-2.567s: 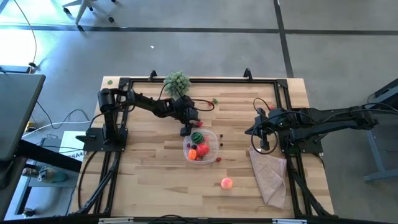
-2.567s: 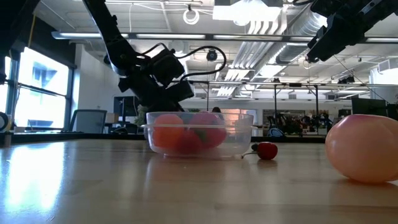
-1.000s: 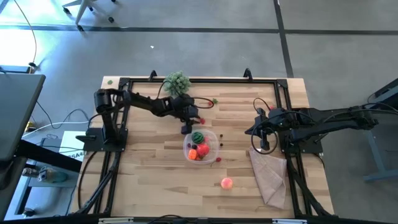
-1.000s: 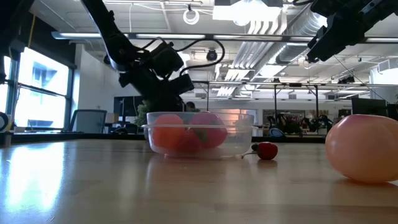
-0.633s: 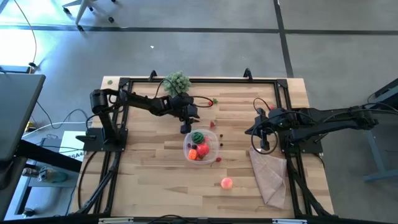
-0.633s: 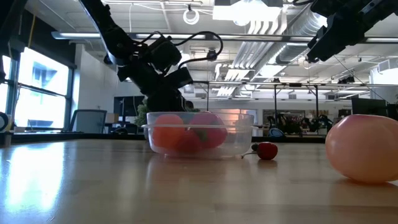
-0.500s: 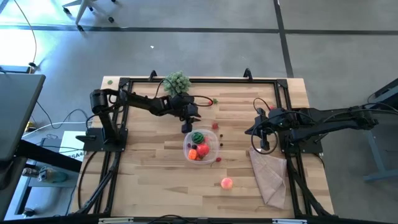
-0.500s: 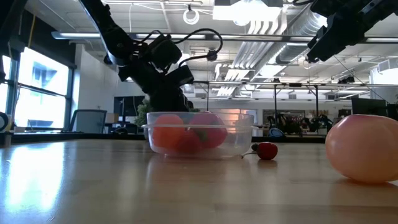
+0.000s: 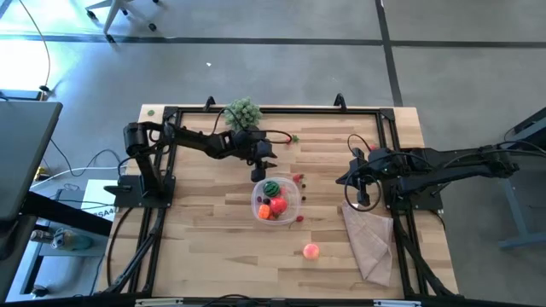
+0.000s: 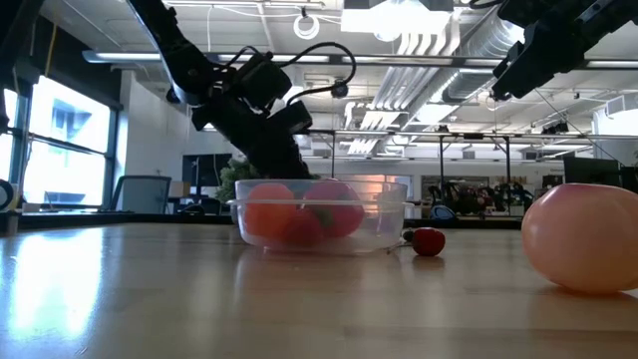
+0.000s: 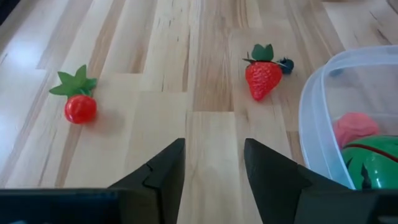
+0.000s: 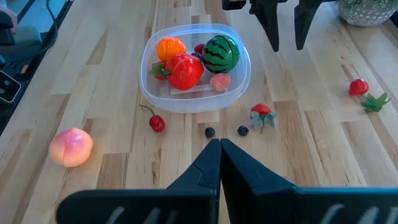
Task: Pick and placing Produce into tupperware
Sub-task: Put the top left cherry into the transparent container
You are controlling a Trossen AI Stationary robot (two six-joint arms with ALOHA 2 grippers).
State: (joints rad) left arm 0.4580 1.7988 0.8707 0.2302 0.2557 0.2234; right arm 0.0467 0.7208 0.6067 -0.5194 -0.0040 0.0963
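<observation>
The clear tupperware (image 9: 275, 202) (image 12: 194, 65) holds a watermelon (image 12: 221, 53), an orange (image 12: 170, 48), a red piece (image 12: 183, 70) and a pink piece (image 12: 219, 81). My left gripper (image 9: 258, 176) (image 11: 213, 149) hovers open over bare wood just beyond the tupperware's far-left rim (image 11: 311, 124), touching nothing. Ahead of it lie a strawberry (image 11: 261, 78), a dark berry (image 11: 285, 64) and a small tomato (image 11: 79, 107). A peach (image 9: 311, 251) and a cherry (image 12: 155, 122) lie on the near side. My right gripper (image 9: 350, 183) (image 12: 219, 144) waits shut at the table's right.
A bushy plant clump (image 9: 243, 111) stands at the far edge behind my left arm. A tan cloth (image 9: 371, 243) lies near the right arm's base. Two dark berries (image 12: 209, 131) (image 12: 242, 129) sit beside the strawberry. Bare wood (image 9: 213, 247) stretches across the near left.
My left gripper has risen slightly at the tupperware's far side, staying open. The strawberry has shifted toward the table's right; the other produce and the tupperware have not moved.
</observation>
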